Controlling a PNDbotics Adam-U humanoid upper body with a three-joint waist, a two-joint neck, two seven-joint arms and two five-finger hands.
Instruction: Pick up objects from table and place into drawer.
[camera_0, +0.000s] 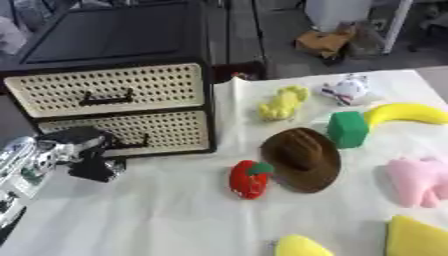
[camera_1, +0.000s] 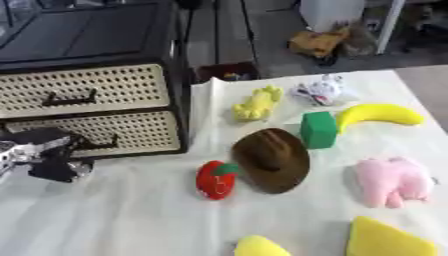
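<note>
A black cabinet (camera_0: 114, 37) with two cream perforated drawers stands at the back left; the upper drawer (camera_0: 109, 89) and the lower drawer (camera_0: 157, 131) are both closed. My left hand (camera_0: 86, 152) is low in front of the lower drawer, at the left end of its black handle (camera_0: 133, 145), part of which it hides. On the white cloth lie a red plush fruit with a green top (camera_0: 249, 179), a brown hat (camera_0: 304, 157), a green block (camera_0: 348, 128), a banana (camera_0: 407, 113), a yellow plush (camera_0: 283, 102), a white plush (camera_0: 347, 90) and a pink plush (camera_0: 420, 181).
Two yellow foam shapes (camera_0: 302, 246) (camera_0: 418, 237) lie at the near edge. The white cloth (camera_0: 157, 215) covers the table in front of the cabinet. Beyond the table's far edge are the floor and clutter.
</note>
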